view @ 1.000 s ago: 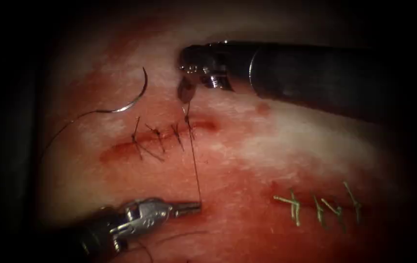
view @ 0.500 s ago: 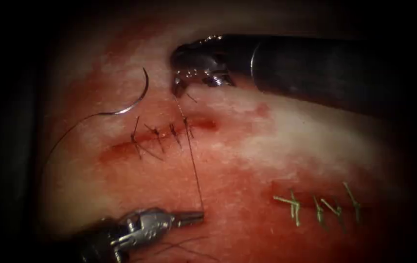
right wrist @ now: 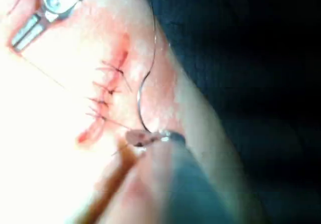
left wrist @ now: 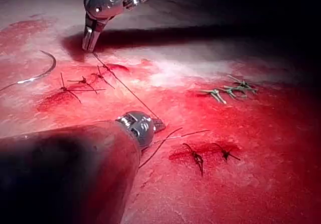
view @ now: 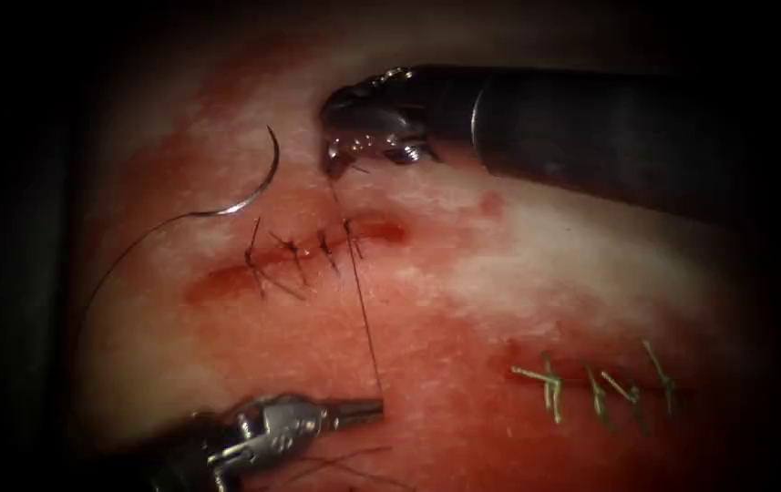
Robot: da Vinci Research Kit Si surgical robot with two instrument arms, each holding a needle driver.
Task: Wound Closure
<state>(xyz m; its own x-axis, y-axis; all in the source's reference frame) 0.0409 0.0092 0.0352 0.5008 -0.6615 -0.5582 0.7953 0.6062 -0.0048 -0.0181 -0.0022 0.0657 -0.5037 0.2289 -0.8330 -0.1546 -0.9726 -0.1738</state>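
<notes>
Thread [view: 364, 310] runs taut, steeply top to bottom across the cut [view: 299, 255], left gripper [view: 367, 412] and right gripper [view: 335, 169] each clenched on an end; needle [view: 258, 182] lies free upper left.

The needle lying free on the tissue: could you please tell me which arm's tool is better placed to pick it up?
Probably right. The right tool sits nearer the needle than the left tool, though both tools hold the taut thread and neither is free.

The tissue [view: 499, 264] carries the needle [view: 253, 187] lying free (left of the cut [view: 299, 255]), trailing thread [view: 126, 255].
</notes>
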